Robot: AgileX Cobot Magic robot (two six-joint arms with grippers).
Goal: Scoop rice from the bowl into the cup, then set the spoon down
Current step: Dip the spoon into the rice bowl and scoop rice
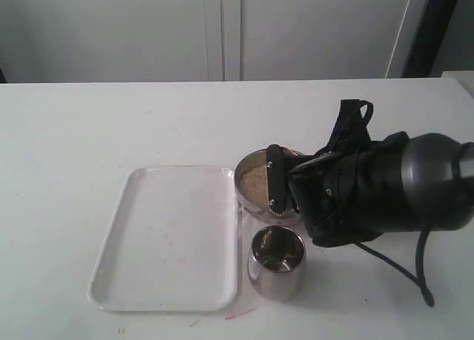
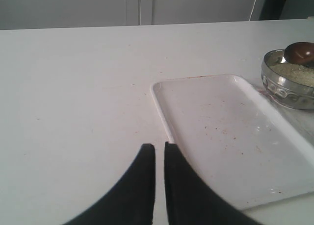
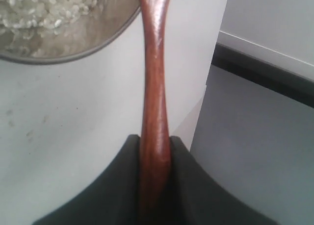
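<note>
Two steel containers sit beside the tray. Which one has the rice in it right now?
The wide, shallow bowl, farther back beside the tray, holds the rice. The taller, narrower cup in front of it shows only bare metal inside.

Left pincer (image 2: 156,147) slightly open; right pincer (image 3: 155,145) clamped on spoon (image 3: 154,78).

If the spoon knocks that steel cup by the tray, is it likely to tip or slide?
The steel cup looks about as wide as tall, so it probably slides before tipping. Its polished wall and the smooth white table suggest little friction. It looks empty, so it is likely light.
</note>
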